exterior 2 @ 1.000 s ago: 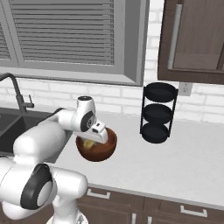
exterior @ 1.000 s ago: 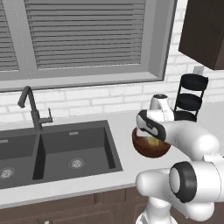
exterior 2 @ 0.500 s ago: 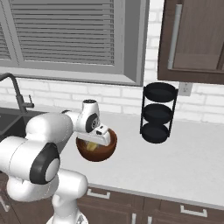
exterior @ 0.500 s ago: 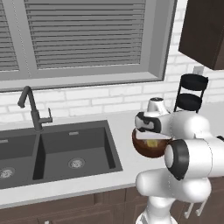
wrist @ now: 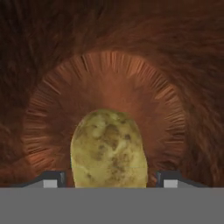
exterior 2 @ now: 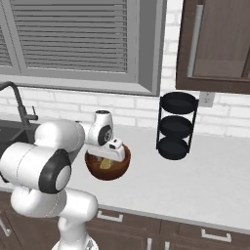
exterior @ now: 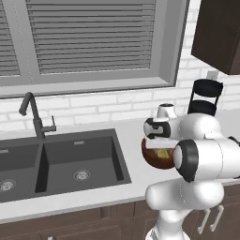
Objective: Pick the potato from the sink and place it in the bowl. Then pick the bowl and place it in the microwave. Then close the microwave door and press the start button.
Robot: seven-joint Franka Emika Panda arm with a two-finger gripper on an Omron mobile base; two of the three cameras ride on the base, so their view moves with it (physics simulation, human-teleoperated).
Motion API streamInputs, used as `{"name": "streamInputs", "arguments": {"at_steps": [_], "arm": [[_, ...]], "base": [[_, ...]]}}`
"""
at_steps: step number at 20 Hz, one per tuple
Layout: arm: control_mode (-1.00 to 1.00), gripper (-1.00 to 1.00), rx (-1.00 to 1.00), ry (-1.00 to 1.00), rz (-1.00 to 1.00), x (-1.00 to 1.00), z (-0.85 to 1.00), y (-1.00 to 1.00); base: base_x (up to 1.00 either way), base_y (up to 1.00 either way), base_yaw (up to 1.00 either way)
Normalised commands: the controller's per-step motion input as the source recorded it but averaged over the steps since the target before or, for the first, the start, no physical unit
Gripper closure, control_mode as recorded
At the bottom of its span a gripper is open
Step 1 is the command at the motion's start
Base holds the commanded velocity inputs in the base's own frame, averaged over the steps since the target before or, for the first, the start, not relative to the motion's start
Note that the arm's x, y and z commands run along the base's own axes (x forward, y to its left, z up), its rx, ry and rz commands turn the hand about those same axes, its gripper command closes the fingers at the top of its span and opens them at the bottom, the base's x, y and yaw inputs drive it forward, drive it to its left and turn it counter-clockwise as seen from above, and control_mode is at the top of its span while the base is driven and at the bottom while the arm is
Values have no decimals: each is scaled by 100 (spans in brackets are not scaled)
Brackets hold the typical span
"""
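The reddish-brown bowl (exterior: 151,158) (exterior 2: 121,167) stands on the pale counter, right of the sink (exterior: 79,154). The yellowish potato (exterior: 162,153) (exterior 2: 104,164) (wrist: 108,148) lies on the bowl's bottom (wrist: 109,78). My gripper (exterior: 159,146) (exterior 2: 108,159) (wrist: 109,180) reaches down into the bowl from above. In the hand view its two tips flank the potato with a thin gap on each side, so it is open and grips nothing.
A dark gooseneck tap (exterior: 33,117) rises behind the double sink. A black three-tier rack (exterior: 206,96) (exterior 2: 177,127) stands on the counter right of the bowl. Dark wall cabinets (exterior 2: 219,44) hang above it. My own bulky elbow (exterior: 197,157) sits close beside the bowl.
The fingers have spread a little and stand off the potato. My arm's elbow has folded in nearer to the bowl, while the hand has stayed over it.
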Motion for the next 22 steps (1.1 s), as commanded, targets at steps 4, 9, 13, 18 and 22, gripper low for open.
{"name": "streamInputs", "arguments": {"at_steps": [4,9,13,18,22], "arm": [[-100,-100,0,-1,0,-1,16,-4],[-100,-100,1,-6,0,-31,49,-2],[-100,-100,0,-5,0,-27,58,6],[-100,-100,-3,2,0,-11,58,41],[-100,-100,0,7,2,-1,14,29]], "base": [[0,0,0],[0,0,0],[0,0,0],[0,0,0],[0,0,0]]}}
